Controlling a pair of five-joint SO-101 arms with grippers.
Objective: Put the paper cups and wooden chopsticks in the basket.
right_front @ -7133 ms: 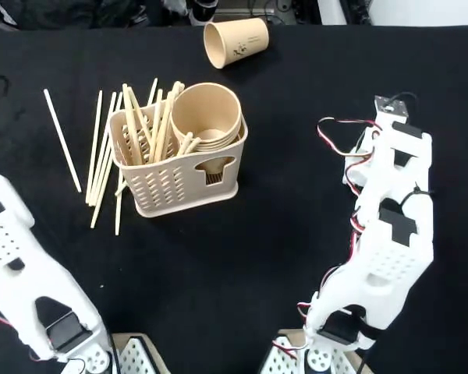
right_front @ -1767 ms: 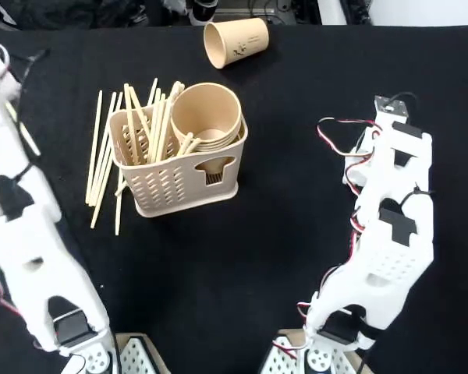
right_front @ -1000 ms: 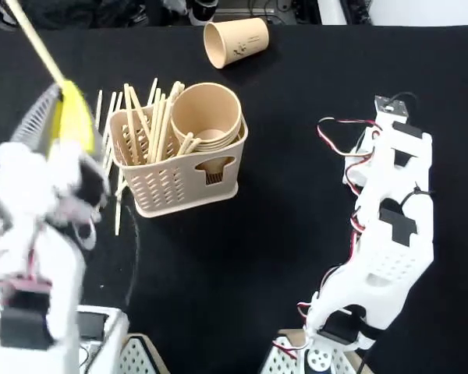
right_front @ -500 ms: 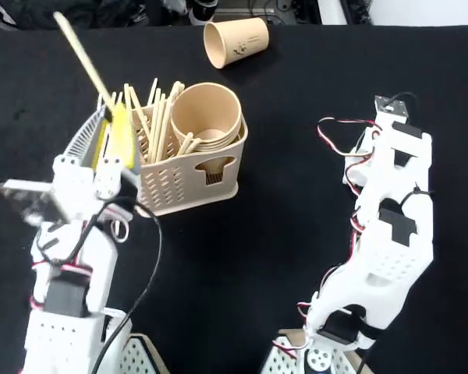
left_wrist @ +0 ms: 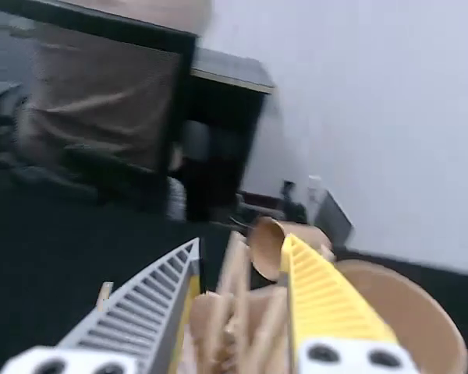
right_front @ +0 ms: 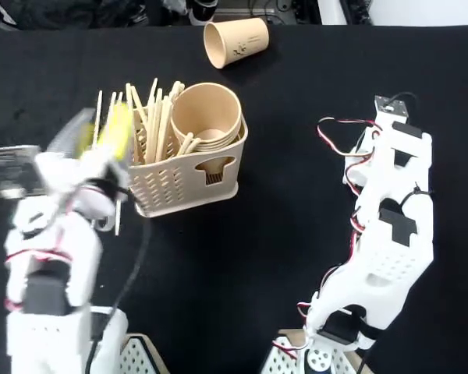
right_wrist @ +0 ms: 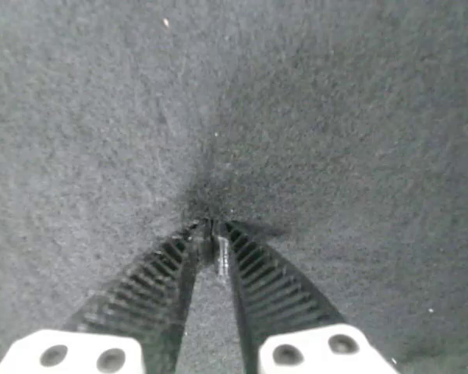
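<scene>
The left gripper (right_front: 103, 118) hangs at the left end of the beige perforated plastic basket (right_front: 189, 185), jaws apart to the left of the wooden chopsticks (right_front: 152, 117) standing in it beside the stacked brown paper cups (right_front: 207, 115). A lone brown paper cup (right_front: 235, 40) lies on its side on the black desk (right_front: 257, 234), beyond the basket. The right gripper (right_wrist: 214, 234) points down at the desk on the right, jaws together.

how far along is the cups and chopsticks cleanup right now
Done: stacked paper cups and a bundle of chopsticks stand in the basket. In hand: the left tool hangs open to the left of that bundle. Left: one cup lying on its side beyond the basket, plus loose chopsticks beside the basket.
</scene>
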